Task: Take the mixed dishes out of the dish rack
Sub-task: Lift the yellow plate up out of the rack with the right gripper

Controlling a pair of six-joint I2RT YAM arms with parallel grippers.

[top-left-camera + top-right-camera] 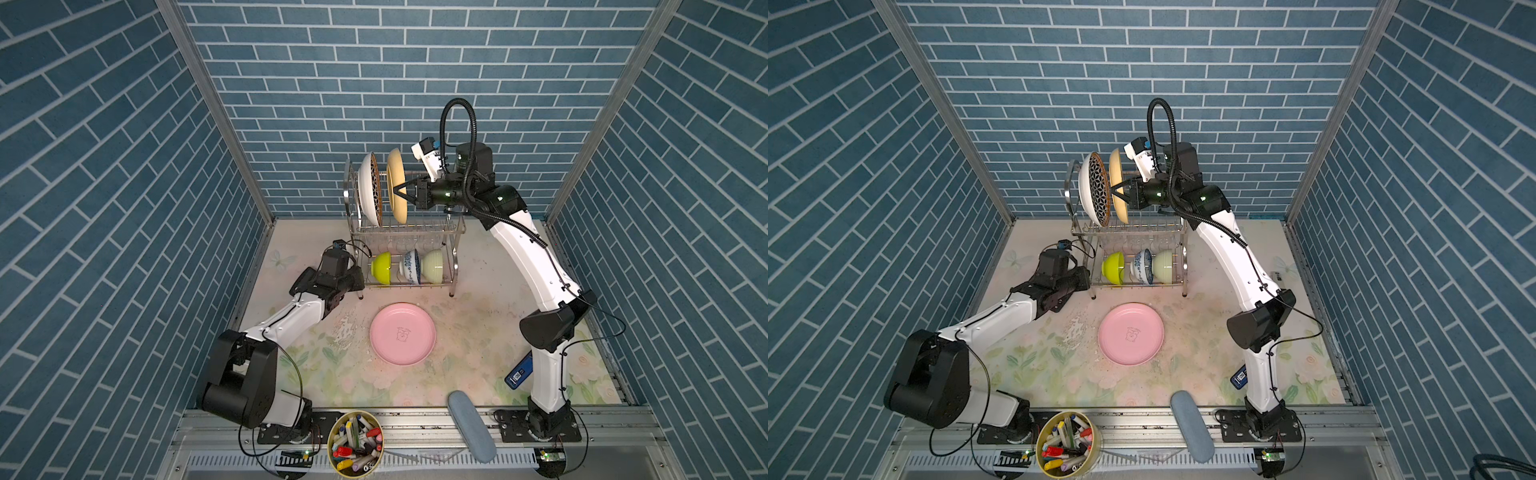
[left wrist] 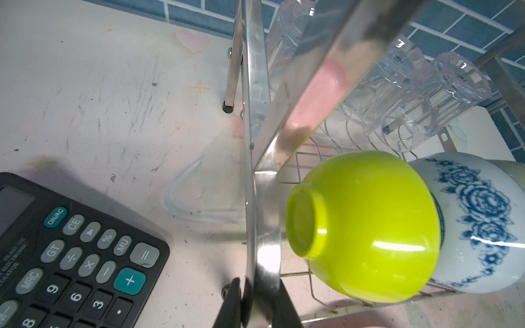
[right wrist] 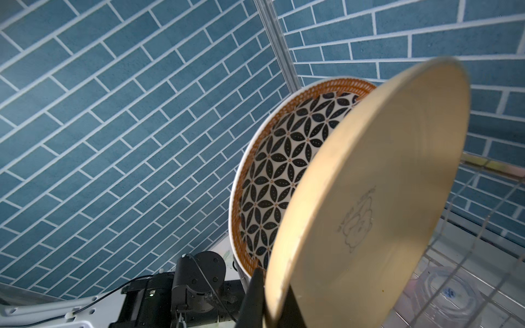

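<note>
While the right claw [image 1: 400,189] is clenched on the rim of the yellow plate [image 1: 395,166], which stands on edge at the upper tier of the dish rack [image 1: 409,230] at 12 o'clock on the tabletop [image 1: 478,332], we see the star-patterned plate [image 1: 370,191] just beside it at its 9 o'clock. The left claw [image 2: 260,308] is clamped on the rack's steel side frame at 8 o'clock. On the lower tier, the lime bowl [image 1: 381,268], blue-on-white bowl [image 1: 410,268] and pale-green bowl [image 1: 432,266] lie on their sides in a row, with the clear tumblers [image 2: 412,93] toward 12 o'clock. The pink plate [image 1: 402,338] lies flat at the rack's 6 o'clock.
</note>
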